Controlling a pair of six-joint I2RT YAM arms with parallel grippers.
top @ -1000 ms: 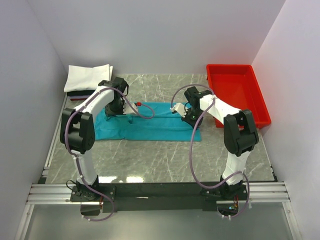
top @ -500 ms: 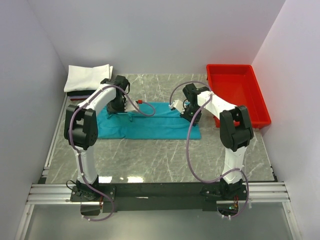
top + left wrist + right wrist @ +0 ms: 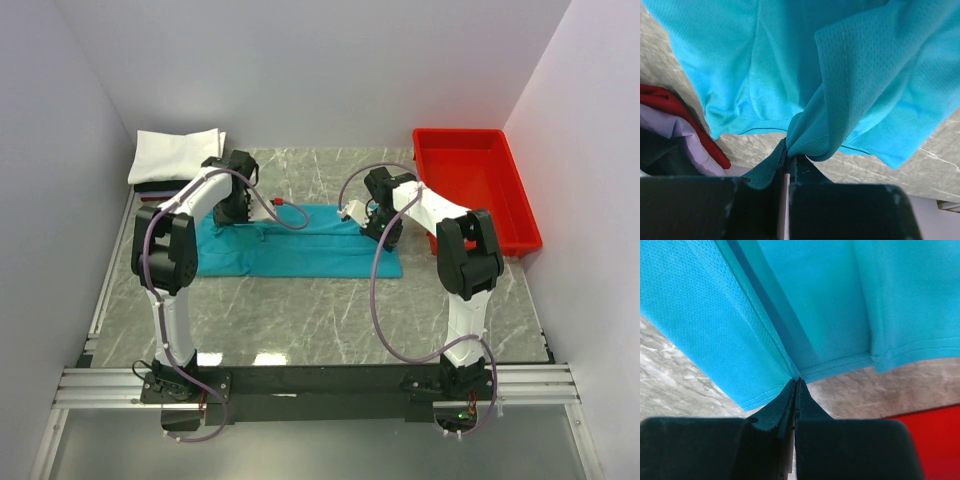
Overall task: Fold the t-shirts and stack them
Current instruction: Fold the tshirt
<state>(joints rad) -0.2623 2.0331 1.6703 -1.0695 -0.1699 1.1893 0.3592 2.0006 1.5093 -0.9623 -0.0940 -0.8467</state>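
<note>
The teal-blue t-shirt lies folded along its length on the marble table, mid-field. My left gripper is shut on a bunch of its cloth at the far left edge. My right gripper is shut on its hem at the far right edge. A folded white t-shirt tops a stack with dark and red shirts under it at the back left; the red one and a pale one show in the left wrist view.
A red plastic tray stands at the back right, its corner showing in the right wrist view. White walls close in the table on three sides. Both arms' cables arc over the shirt.
Both grippers have carried the shirt's cloth slightly back, and the shirt lies about as wide as before. The arms have drawn closer to the back of the table.
</note>
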